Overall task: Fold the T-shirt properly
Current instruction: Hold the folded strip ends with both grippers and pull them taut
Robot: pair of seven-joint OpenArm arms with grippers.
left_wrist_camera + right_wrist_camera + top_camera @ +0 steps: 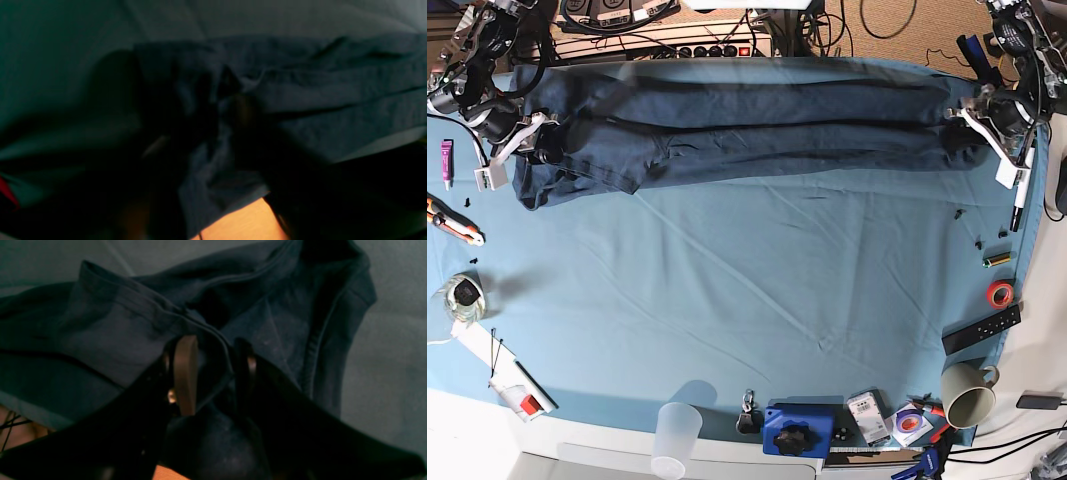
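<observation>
The dark navy T-shirt (727, 125) lies stretched in a long band across the far side of the teal table cloth (777, 290). At the band's left end in the base view, my right gripper (549, 152) is over bunched cloth. In the right wrist view a hem of the T-shirt (100, 333) runs between the fingers, and my right gripper (217, 370) is part open. My left gripper (959, 118) sits at the band's right end. The left wrist view is dark and blurred. Folds of the T-shirt (333, 100) hang around my left gripper (213, 133), and its jaws cannot be made out.
Along the near edge stand a clear plastic cup (677, 430), a blue box (799, 430) and a beige mug (967, 395). A red tape roll (1000, 293) and a black remote (982, 330) lie at the right. A cutter (452, 222) and a glass jar (462, 295) are at the left.
</observation>
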